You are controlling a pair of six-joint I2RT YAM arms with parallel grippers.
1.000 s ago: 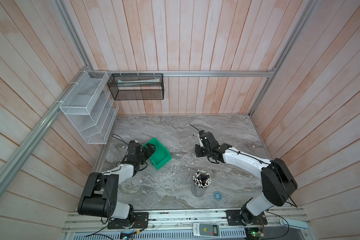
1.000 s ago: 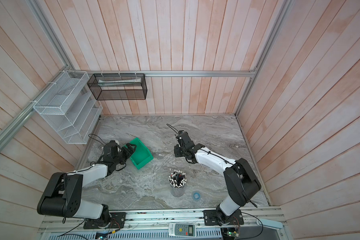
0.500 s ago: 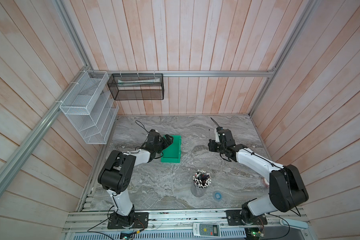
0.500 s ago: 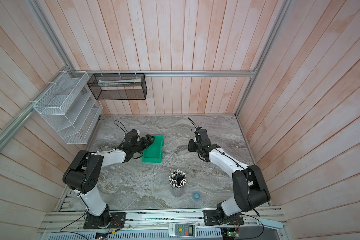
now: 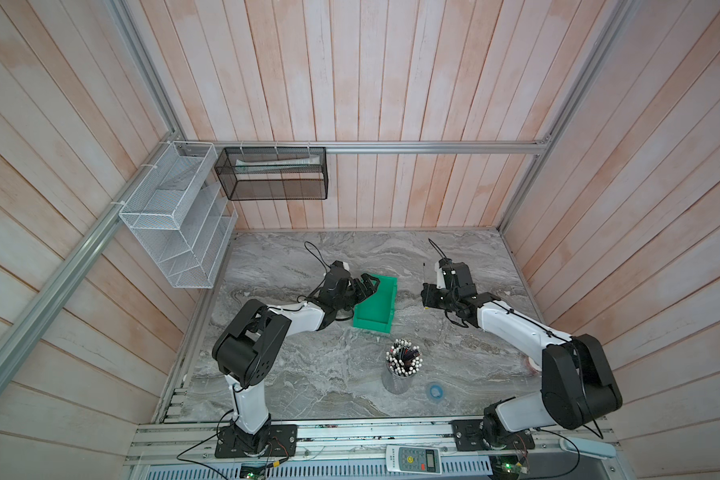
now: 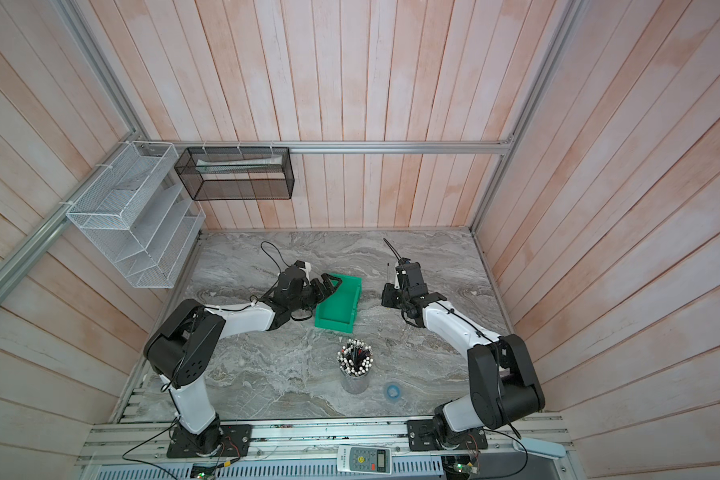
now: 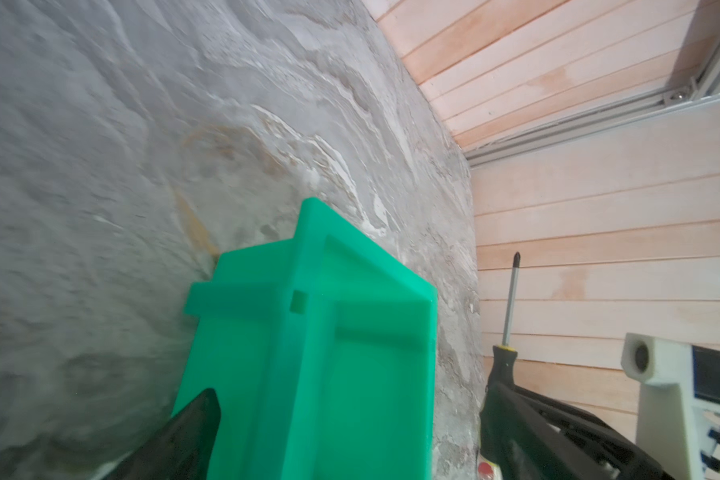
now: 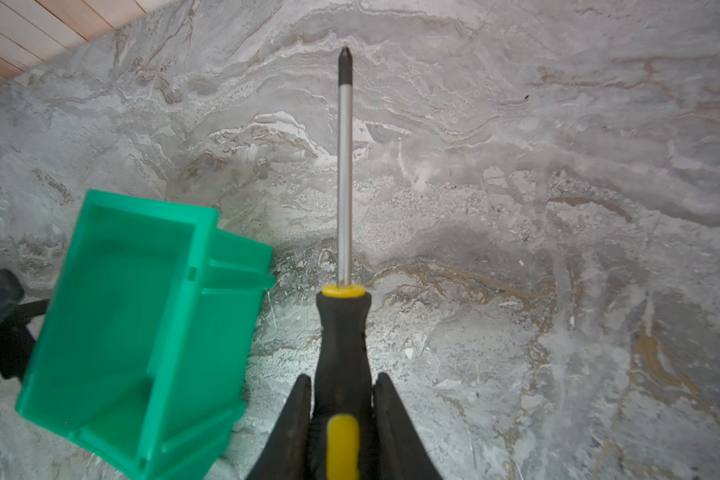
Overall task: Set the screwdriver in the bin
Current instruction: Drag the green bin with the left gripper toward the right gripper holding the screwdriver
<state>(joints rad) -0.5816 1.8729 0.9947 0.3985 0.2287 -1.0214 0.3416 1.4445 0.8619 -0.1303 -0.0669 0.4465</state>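
Right gripper (image 8: 342, 380) clenched on the black-and-yellow handle of the Phillips screwdriver (image 8: 343, 187), one finger pressed to each side of the grip, silver shaft and dark tip jutting straight out past the fingertips. Held outside the green bin (image 8: 113, 316), just off the bin's right wall and apart from it in both top views, shaft running roughly along the bin's long side and pointing past its far end.

Left gripper (image 5: 370, 283) at the bin's far left corner. One dark finger (image 7: 196, 432) hard against the outside of the bin wall in the left wrist view. Jaws wide open, not clamped.

Bin resting open side up on the grey marble-look tabletop (image 5: 308, 374). Silver mesh pen cup (image 5: 395, 384), stuffed with white-tipped pens (image 5: 404, 358), standing in front of the bin, toward the arm bases. Small blue ring (image 5: 435, 390) lying beside the cup, further from the bin. Black wire-mesh basket (image 5: 275, 183) hung on the wall well behind the bin
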